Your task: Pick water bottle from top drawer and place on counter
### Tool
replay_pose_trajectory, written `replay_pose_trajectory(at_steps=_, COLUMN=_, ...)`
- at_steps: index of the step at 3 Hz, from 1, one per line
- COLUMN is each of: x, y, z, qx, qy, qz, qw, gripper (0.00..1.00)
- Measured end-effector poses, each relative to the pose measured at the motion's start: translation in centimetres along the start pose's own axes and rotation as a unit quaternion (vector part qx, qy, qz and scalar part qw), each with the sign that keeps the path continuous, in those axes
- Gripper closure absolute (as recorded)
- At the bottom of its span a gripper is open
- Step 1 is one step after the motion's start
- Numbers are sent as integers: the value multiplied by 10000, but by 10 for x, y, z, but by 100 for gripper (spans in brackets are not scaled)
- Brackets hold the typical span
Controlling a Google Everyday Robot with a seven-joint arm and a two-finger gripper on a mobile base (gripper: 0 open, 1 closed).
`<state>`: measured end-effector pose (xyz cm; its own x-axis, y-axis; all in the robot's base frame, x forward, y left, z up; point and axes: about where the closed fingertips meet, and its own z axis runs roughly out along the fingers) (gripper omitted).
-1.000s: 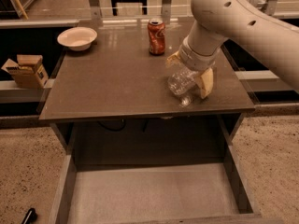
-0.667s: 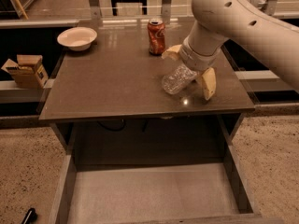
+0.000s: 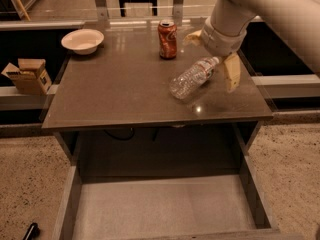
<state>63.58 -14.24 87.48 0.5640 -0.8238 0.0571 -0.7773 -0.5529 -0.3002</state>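
The water bottle (image 3: 191,78) lies on its side on the counter (image 3: 115,89), right of middle, its cap end pointing up and right toward my gripper. My gripper (image 3: 212,55) hangs just above the cap end with its pale yellow fingers (image 3: 232,72) spread wide. One finger is behind the bottle and the other to its right, and neither is closed on it. The top drawer (image 3: 69,200) is pulled out below the counter's front edge. Its pale liner floor shows nothing on it.
An orange-red soda can (image 3: 167,39) stands at the back middle of the counter, close to my gripper. A white bowl (image 3: 82,40) sits at the back left. A cardboard box (image 3: 29,76) rests on a ledge to the left. A small black object (image 3: 30,231) lies on the floor.
My gripper has pulled up and back from the bottle. The bottle, tilted between the open fingers before, now lies on its side on the counter.
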Motion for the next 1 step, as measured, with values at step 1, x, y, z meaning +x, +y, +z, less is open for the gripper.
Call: replay_pose_trajectory(at_steps=1, x=7, y=-3, z=-12, qx=60, qy=41, qz=167, qw=9998, gripper=0)
